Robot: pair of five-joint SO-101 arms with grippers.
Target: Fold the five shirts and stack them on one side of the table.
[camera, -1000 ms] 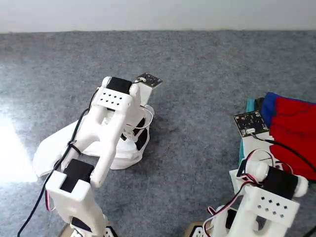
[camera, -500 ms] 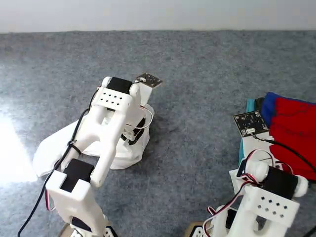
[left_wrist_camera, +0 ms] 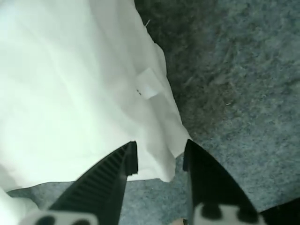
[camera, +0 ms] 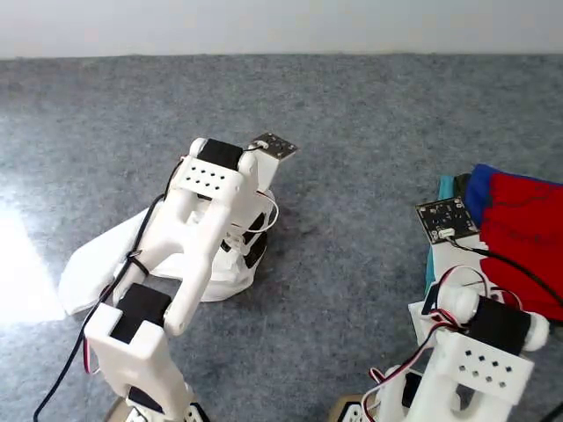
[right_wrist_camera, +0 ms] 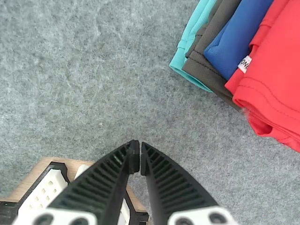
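Four folded shirts (right_wrist_camera: 239,37), stacked, lie well apart from the white shirt (left_wrist_camera: 70,84); left gripper (left_wrist_camera: 160,150), jaws parted, straddles the white shirt's edge; right gripper (right_wrist_camera: 140,149), closed on nothing, hangs well apart from the white shirt.

— What was the table covering (camera: 369,114) you worked on?
— Rough, matt grey carpet-like fabric. Your white shirt (left_wrist_camera: 70,75) was smooth, soft cloth, the folded shirts (right_wrist_camera: 243,51) were stitched knit, and the right gripper (right_wrist_camera: 139,143) had ribbed, matt black plastic fingers (right_wrist_camera: 105,183).
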